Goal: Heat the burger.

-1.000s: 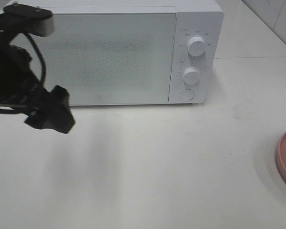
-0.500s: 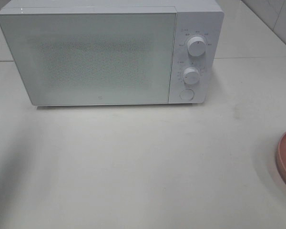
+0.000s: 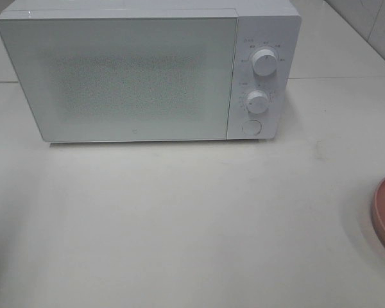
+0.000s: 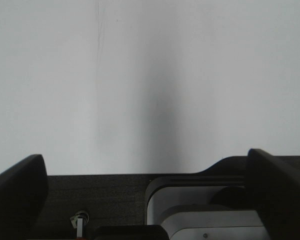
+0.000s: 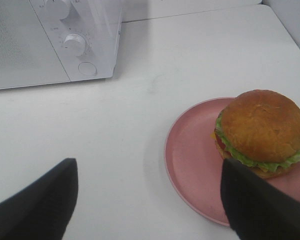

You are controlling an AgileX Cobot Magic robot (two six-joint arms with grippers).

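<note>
The left gripper (image 4: 142, 192) hangs over bare white table (image 3: 192, 218), jaws spread apart. The white microwave (image 3: 147, 70) stands with its door closed. The burger (image 5: 262, 132) sits on the pink plate (image 5: 190, 160), well right of the microwave. The right gripper (image 5: 147, 200) hovers before it, jaws wide apart.

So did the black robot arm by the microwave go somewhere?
Yes. A second ago it hung in front of the microwave's left side; now it has left the high view entirely, past the left edge. The microwave has not moved.
</note>
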